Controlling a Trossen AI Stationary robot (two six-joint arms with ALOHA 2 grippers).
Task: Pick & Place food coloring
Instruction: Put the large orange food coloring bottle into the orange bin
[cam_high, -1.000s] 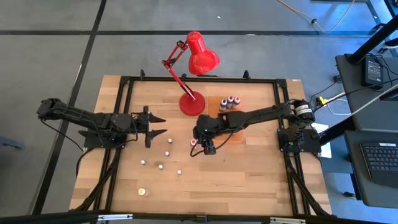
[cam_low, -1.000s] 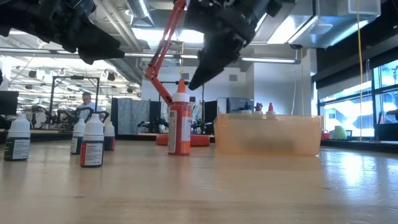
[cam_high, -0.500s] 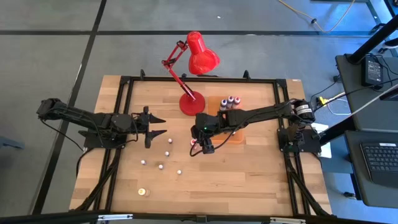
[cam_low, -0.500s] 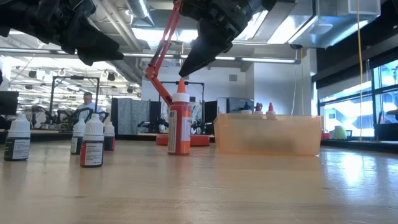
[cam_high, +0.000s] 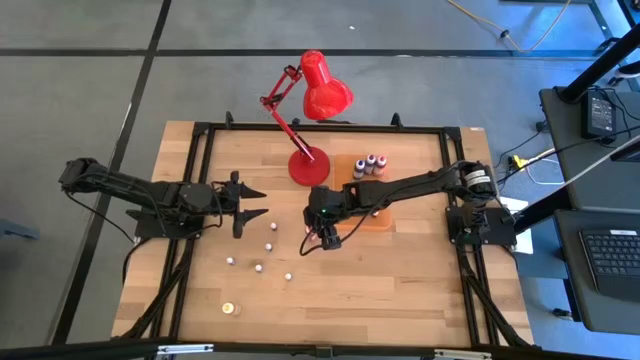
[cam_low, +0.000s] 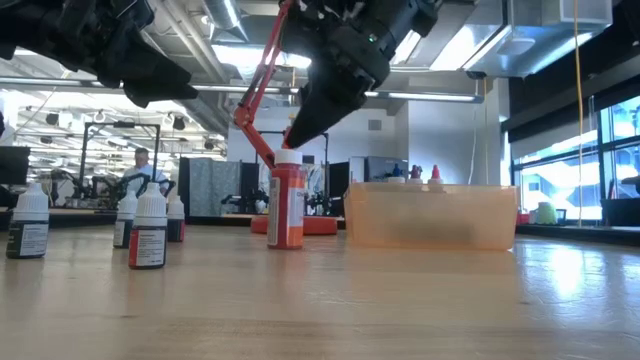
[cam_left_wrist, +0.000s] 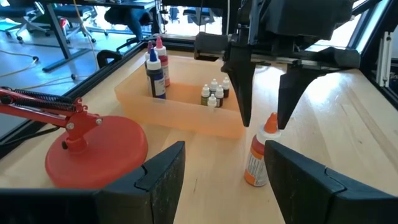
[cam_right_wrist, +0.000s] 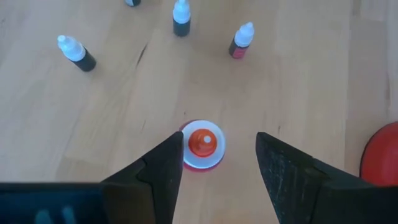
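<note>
A red-orange food coloring bottle (cam_low: 286, 205) with a white shoulder and orange nozzle stands upright on its base near the table's middle. My right gripper (cam_right_wrist: 219, 142) hangs open over it, pointing down. Its fingers (cam_left_wrist: 242, 93) stand on either side of the nozzle (cam_left_wrist: 271, 122) and touch nothing. Several small white-capped bottles (cam_high: 268, 246) stand upright on the table to the left of it, and they also show in the right wrist view (cam_right_wrist: 241, 40). My left gripper (cam_high: 258, 201) waits open above the table's left half.
An orange translucent tray (cam_left_wrist: 186, 115) right of the bottle holds three taller bottles (cam_high: 367, 165) and a few tiny ones (cam_left_wrist: 214, 93). The red desk lamp's base (cam_high: 308, 167) stands toward the far edge. One yellow bottle (cam_high: 229, 309) sits alone near the near-left corner.
My right gripper has moved a little toward the table's left and come down over the red-orange bottle. Its fingertips were above and to one side of the nozzle and now reach down to it. The bottle has stayed put.
</note>
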